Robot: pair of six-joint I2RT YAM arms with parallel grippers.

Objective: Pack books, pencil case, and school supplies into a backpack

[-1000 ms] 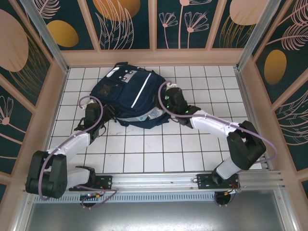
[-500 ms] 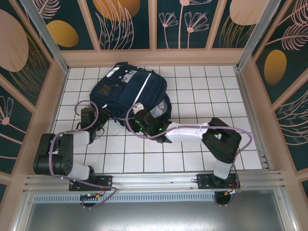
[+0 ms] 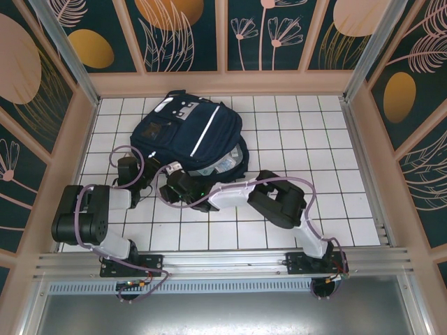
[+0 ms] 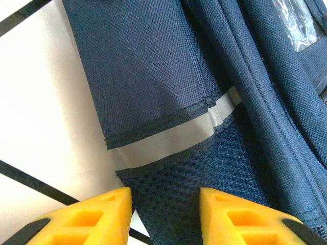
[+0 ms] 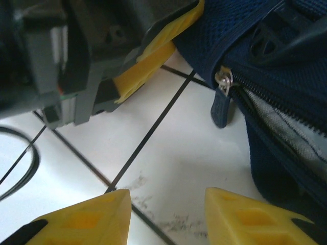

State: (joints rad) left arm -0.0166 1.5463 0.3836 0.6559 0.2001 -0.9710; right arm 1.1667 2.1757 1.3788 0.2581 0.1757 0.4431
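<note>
The navy backpack (image 3: 187, 132) lies flat at the back middle of the table, its zipped mouth facing the arms. A clear bluish-white packet (image 3: 218, 165) shows inside the mouth and at the edge of the left wrist view as the packet (image 4: 302, 24). My left gripper (image 3: 144, 174) is at the bag's near-left corner, open, with dark mesh fabric (image 4: 204, 168) and the reflective stripe (image 4: 168, 140) just ahead of its fingers. My right gripper (image 3: 170, 187) hangs open over bare tile, beside the zipper pull (image 5: 223, 81). The books and pencil case are hidden.
The two grippers are close together at the bag's near-left corner; the left one's yellow finger (image 5: 148, 56) is in the right wrist view. The right forearm (image 3: 230, 192) lies along the bag's front. Wooden walls (image 3: 84, 132) ring the tiled table (image 3: 279, 132).
My right arm has swept left along the backpack's front, from its right side to its near-left corner. The left arm has drawn its elbow back; its gripper stays by the bag.
</note>
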